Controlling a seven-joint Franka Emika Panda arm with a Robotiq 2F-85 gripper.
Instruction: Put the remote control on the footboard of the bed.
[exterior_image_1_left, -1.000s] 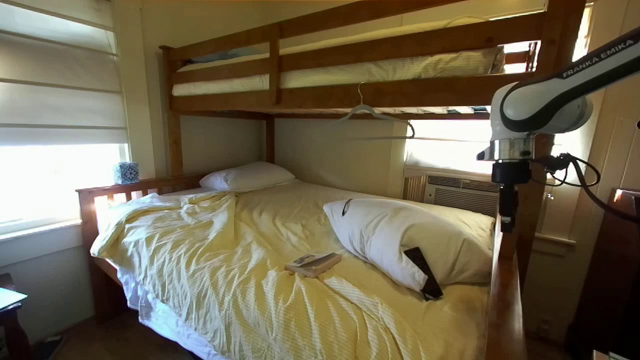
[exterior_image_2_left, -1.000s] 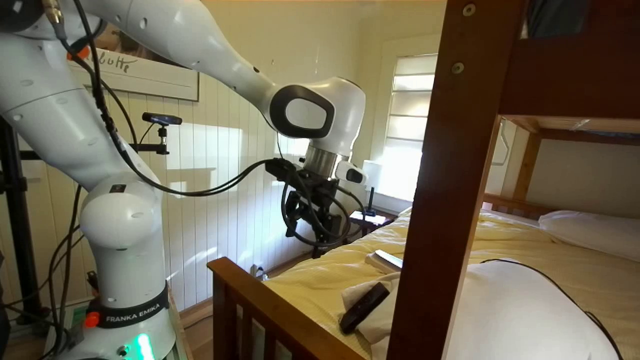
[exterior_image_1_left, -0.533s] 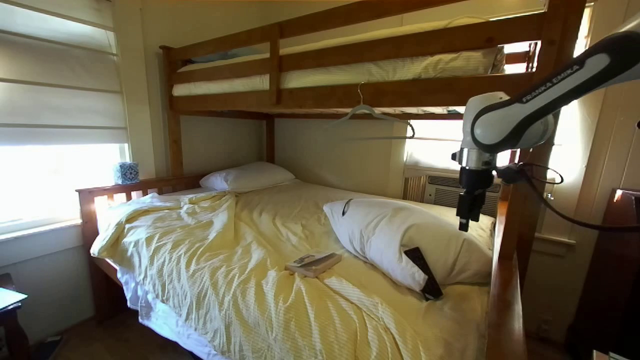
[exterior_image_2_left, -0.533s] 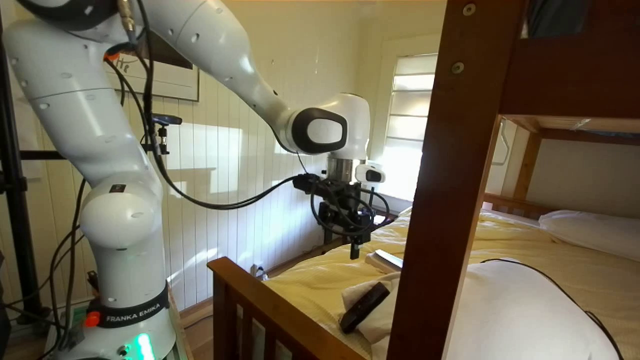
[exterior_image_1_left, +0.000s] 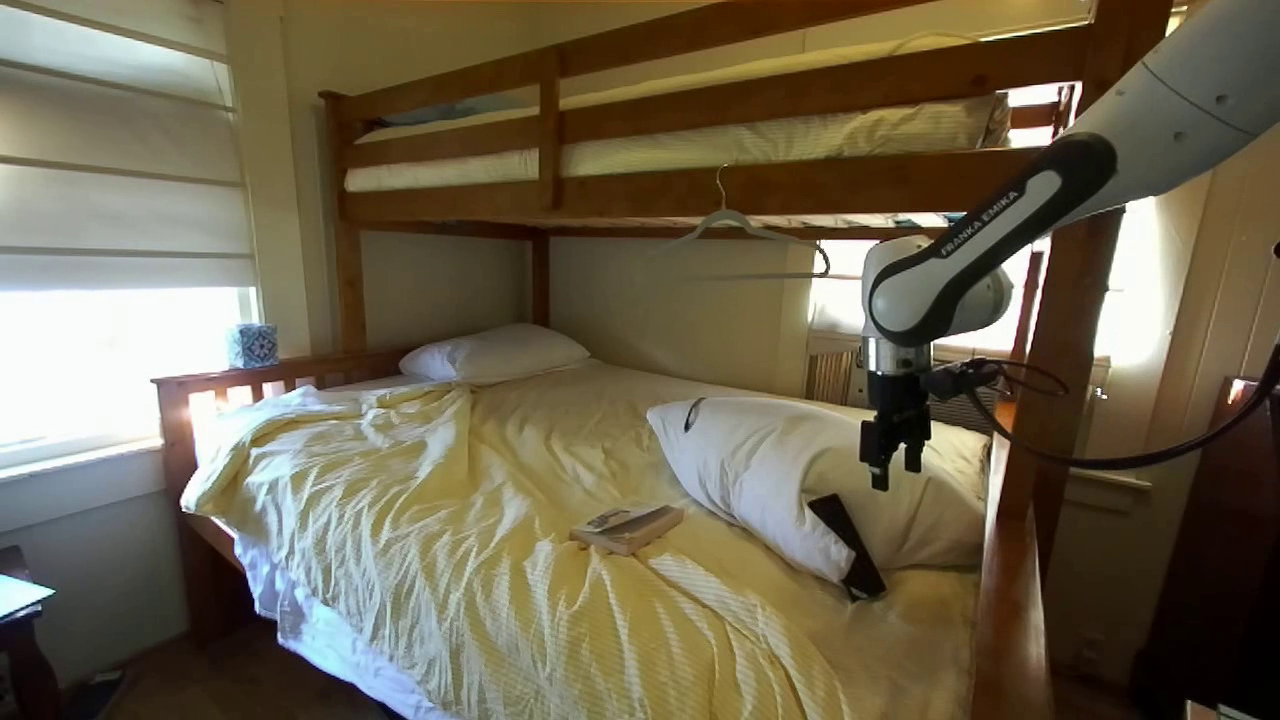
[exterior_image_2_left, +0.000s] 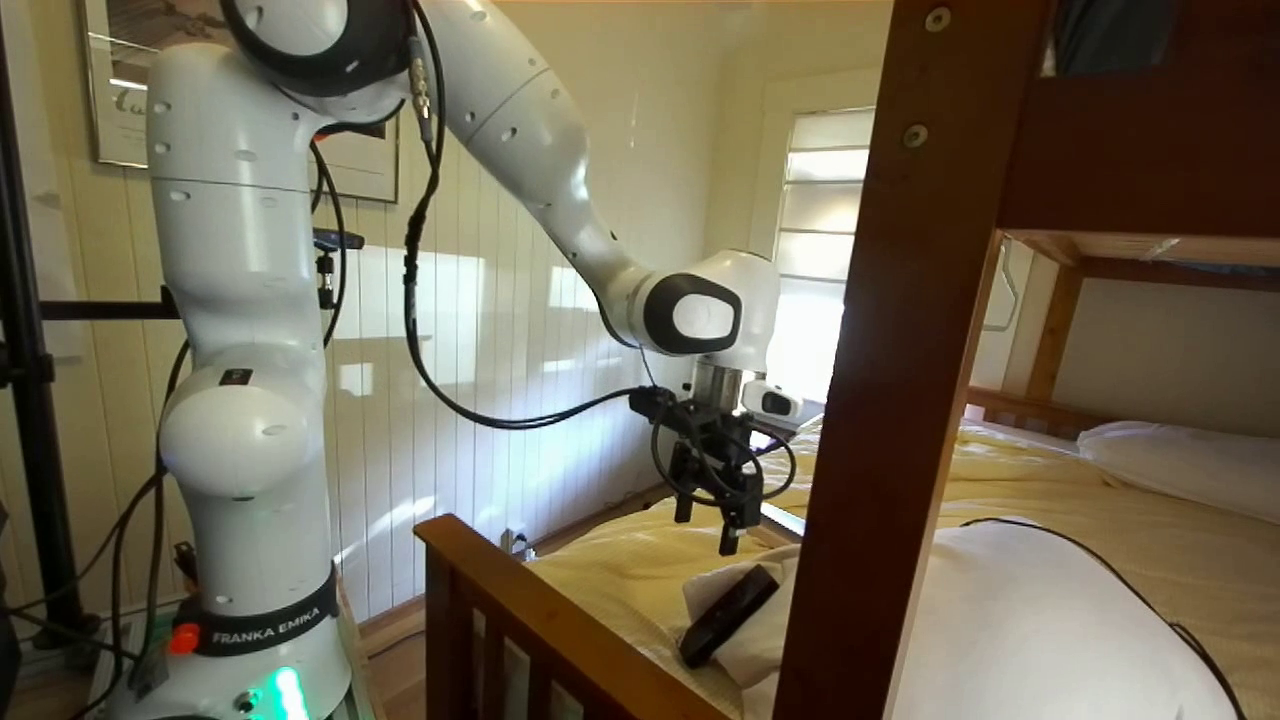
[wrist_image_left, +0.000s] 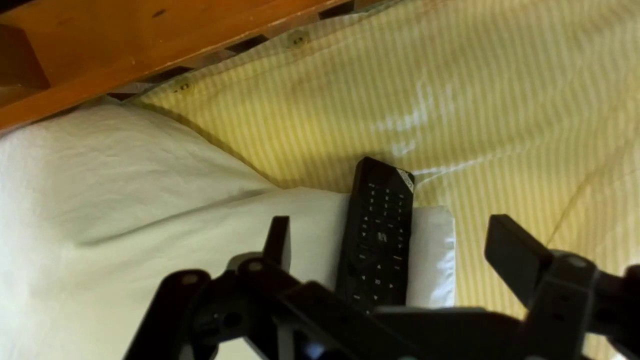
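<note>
Remote control (wrist_image_left: 377, 235), one, slim, black, keys upward: lying tilted across a corner of the near white pillow (exterior_image_1_left: 755, 475), one end past the pillow's edge, over yellow striped sheet (wrist_image_left: 500, 115). Gripper (exterior_image_1_left: 897, 470), one, black, tips downward: above the remote control and apart from it; I see its jaws parted, in the wrist view its fingers at nine and three o'clock to the remote control. Bed (exterior_image_1_left: 640, 195), bunk pattern, brown wood: the sheet rumpled across its lower level. Clocked from the remote control in an exterior view: footboard (exterior_image_1_left: 1012, 610), brown wood, narrow top edge, at four o'clock; gripper at one; book (exterior_image_1_left: 640, 532), pale, on the sheet, at nine; far white pillow (exterior_image_1_left: 495, 355) at ten; grey hanger (exterior_image_1_left: 727, 216), hung high on the bed, at eleven.
</note>
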